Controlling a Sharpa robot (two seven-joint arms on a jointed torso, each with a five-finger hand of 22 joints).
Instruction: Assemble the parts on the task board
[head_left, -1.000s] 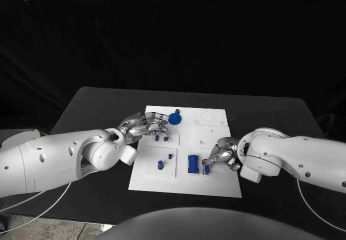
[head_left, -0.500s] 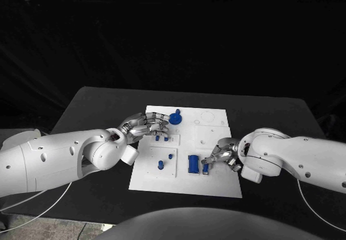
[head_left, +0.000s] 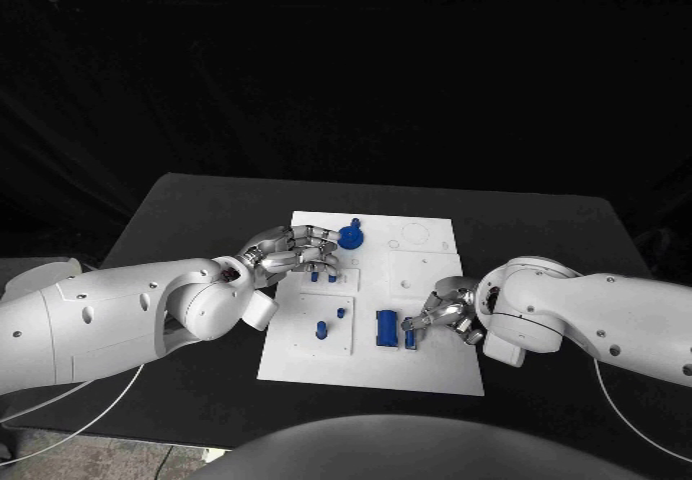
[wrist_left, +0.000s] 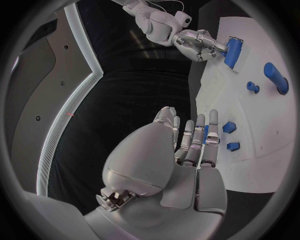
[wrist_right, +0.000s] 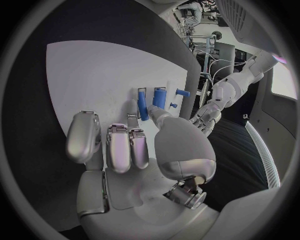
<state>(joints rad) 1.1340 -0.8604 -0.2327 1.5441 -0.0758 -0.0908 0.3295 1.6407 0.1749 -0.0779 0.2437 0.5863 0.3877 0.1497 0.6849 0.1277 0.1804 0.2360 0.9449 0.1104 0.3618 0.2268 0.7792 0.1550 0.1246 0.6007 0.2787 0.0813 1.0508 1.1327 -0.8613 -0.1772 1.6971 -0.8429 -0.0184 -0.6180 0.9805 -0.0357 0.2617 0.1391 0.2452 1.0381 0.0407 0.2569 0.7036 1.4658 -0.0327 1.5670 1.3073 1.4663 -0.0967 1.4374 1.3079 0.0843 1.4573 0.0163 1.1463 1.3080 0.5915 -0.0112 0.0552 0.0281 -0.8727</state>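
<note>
The white task board (head_left: 433, 370) is seen lying in the middle of the black table (head_left: 188, 210). The left hand (head_left: 293, 249) is held over the board's left part near its far edge, its fingers extended side by side; nothing is seen held in it in the left wrist view, where two small blue parts (wrist_left: 229, 127) lie just beyond the fingertips (wrist_left: 214, 116). A blue knob-like part (head_left: 352, 237) stands just beside that hand on the board. The right hand (head_left: 444, 311) is placed at the board's right side, its thumb reaching towards a blue rectangular block (head_left: 387, 328) and a thinner blue bar (head_left: 411, 338) next to it; whether the bar is touched or pinched cannot be told. In the right wrist view one finger reaches to the bar opposite the thumb, and the other fingers (wrist_right: 119, 147) are curled, with a gap between them. Two small blue pegs (head_left: 330, 318) are seen on the square plate left of the block.
</note>
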